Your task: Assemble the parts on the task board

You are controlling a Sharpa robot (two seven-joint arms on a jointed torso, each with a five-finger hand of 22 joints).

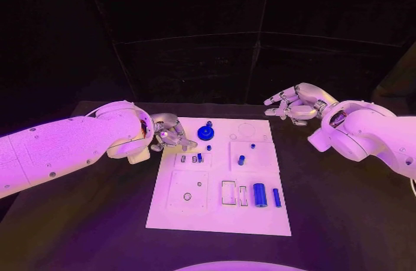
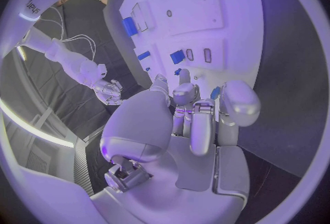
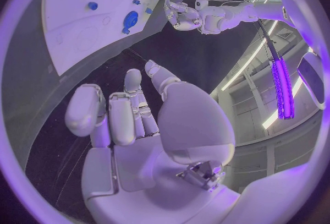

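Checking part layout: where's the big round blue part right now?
In the head view, the round blue part sits at the board's far edge, left of centre, just right of the left hand.

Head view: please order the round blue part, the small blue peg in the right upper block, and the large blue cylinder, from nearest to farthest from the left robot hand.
1. Round blue part, beside the left robot hand, at the board's far edge.
2. Small blue peg, mid-board, right.
3. Large blue cylinder, near edge, right.

Violet light falls from above, bright on the task board [image 1: 217,181] and both white arms, while the room behind stays nearly black. A glowing strip lamp [image 3: 282,89] shows in the right wrist view. Both wrist views bend straight edges strongly toward their dark rims
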